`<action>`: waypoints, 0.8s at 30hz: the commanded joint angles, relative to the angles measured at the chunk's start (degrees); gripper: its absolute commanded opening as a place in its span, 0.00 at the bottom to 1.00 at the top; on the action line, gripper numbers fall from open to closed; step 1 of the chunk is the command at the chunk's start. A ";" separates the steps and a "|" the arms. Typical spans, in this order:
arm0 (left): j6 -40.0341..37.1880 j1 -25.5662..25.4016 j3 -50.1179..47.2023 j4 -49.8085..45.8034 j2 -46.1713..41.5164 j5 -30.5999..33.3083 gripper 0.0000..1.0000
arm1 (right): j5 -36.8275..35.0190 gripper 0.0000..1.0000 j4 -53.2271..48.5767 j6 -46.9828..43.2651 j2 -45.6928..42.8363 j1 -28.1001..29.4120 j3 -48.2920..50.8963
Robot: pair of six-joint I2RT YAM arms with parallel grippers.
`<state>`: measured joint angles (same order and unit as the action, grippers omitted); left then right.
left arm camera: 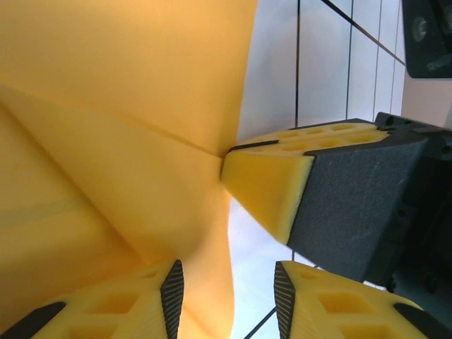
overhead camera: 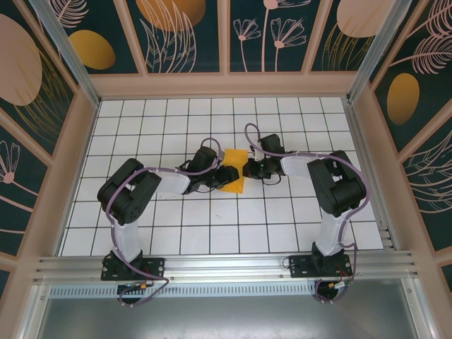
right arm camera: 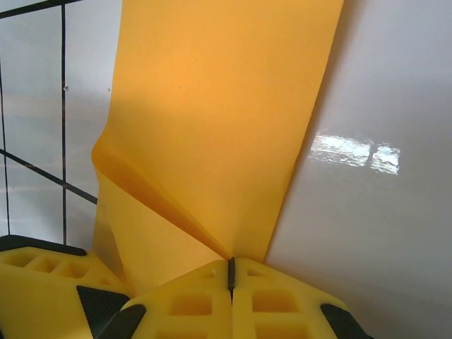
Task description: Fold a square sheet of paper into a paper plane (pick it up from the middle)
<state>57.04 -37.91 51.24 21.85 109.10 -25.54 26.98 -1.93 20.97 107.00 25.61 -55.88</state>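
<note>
The square sheet of paper (overhead camera: 236, 171), orange-yellow and creased, sits at the middle of the white grid table between both grippers, partly lifted. My right gripper (right arm camera: 231, 272) is shut on its edge, where a fold line runs into the fingertips. The sheet (right arm camera: 212, 120) fans away from that pinch. In the left wrist view the sheet (left arm camera: 106, 141) is on the left and the right gripper's fingers (left arm camera: 272, 187) clamp its crease point. My left gripper (left arm camera: 228, 296) is open; a paper flap hangs beside its left pad, apart from the right pad. No paper plane is in view.
The white grid table (overhead camera: 212, 219) is walled by a wooden-framed enclosure with painted panels (overhead camera: 183, 35). A metal rail (overhead camera: 226, 265) carries both arm bases at the near edge. The two wrists crowd together at the table's middle.
</note>
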 commanded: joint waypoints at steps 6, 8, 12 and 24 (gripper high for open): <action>-1.00 -0.32 -2.70 -4.53 -3.11 2.77 0.45 | -0.75 0.03 -1.85 -1.53 0.85 0.63 -1.73; -1.44 -0.31 -2.63 -5.95 -3.11 3.34 0.46 | -0.79 0.03 -2.00 -1.65 0.91 0.62 -1.95; -2.27 -0.32 -2.64 -8.03 -2.84 4.26 0.44 | -1.36 0.03 -2.28 -1.81 0.95 0.59 -2.31; -3.39 -0.26 -2.36 -9.01 -2.75 4.13 0.38 | -0.81 0.03 -2.12 -2.32 1.92 0.59 -3.28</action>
<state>55.27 -37.95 49.60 17.30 106.98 -22.44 26.39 -3.31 19.79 107.96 25.93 -57.93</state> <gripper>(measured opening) 0.379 0.037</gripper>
